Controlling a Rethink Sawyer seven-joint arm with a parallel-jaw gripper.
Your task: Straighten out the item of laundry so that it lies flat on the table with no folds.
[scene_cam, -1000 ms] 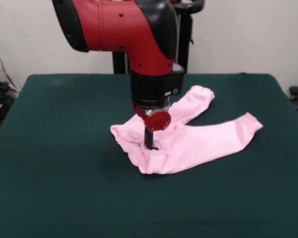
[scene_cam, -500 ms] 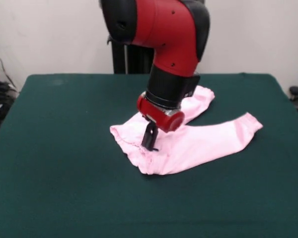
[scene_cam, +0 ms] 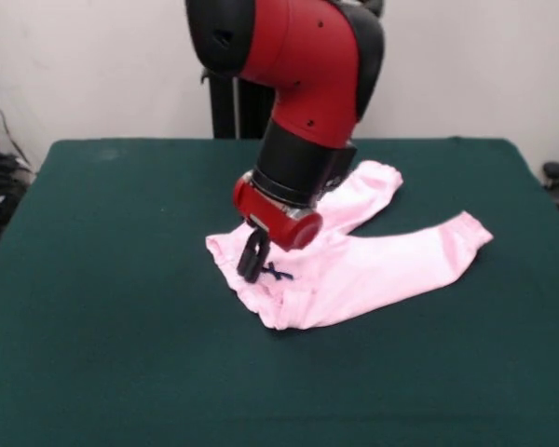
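my claw (scene_cam: pixel 252 267): tilted, tips at pants (scene_cam: pixel 345 251) waistband beside bow (scene_cam: pixel 276 273) | grip: cannot tell | pants: rumpled on table (scene_cam: pixel 102 307), legs spread

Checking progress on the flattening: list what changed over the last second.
The arm tilted and its tool swung toward picture-left along the waistband of the pink baby pants, uncovering the small dark bow. The pants kept their shape and place on the green table, both legs spread as before.

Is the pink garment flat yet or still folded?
Mostly spread, not fully flat: the pants have both legs out, but the waistband end under the gripper is bunched and rumpled on the table.
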